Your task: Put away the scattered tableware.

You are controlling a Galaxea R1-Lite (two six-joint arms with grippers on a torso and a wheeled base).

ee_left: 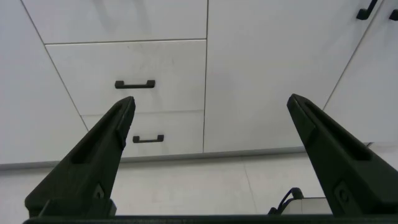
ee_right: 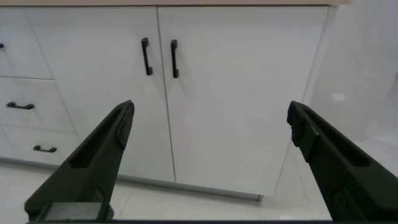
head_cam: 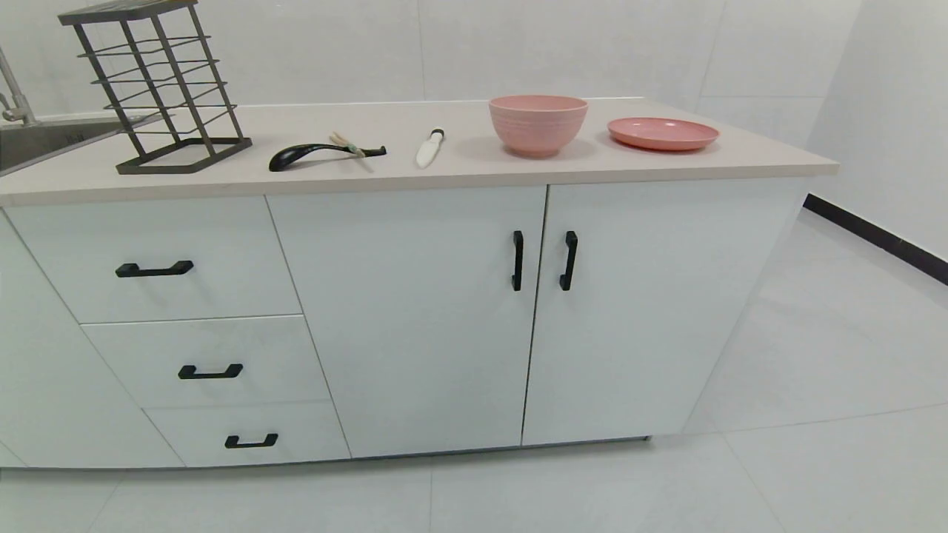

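Currently you are facing the counter [head_cam: 474, 169] with all the tableware lying on top of it, none put away yet. The bowl [head_cam: 538, 122] is sitting right of centre, with the plate [head_cam: 663, 133] near it but apart, toward the right end. The knife [head_cam: 429, 148] is lying left of the bowl. The ladle [head_cam: 304, 155] is lying further left, and the chopsticks [head_cam: 348, 142] are lying at its handle, touching or crossing it; I cannot tell which. The rack [head_cam: 159, 89] is standing at the left end beside the sink [head_cam: 44, 137]. The left gripper [ee_left: 211, 102] is hanging low before the drawers [ee_left: 168, 68], fingers spread wide and holding nothing. The right gripper [ee_right: 210, 107] is equally spread and empty, facing the door handles [ee_right: 146, 56]. Both arms are sitting well below the counter edge, so raising them while this close is risking a strike on the overhang. The plate is lying flat and thin, so a pinch at its rim is likely to slip or push it toward the counter's end. Grabbing the ladle may be dragging the chopsticks along and rolling them off the front. The bowl is looking wide for these jaws, so take its wall.
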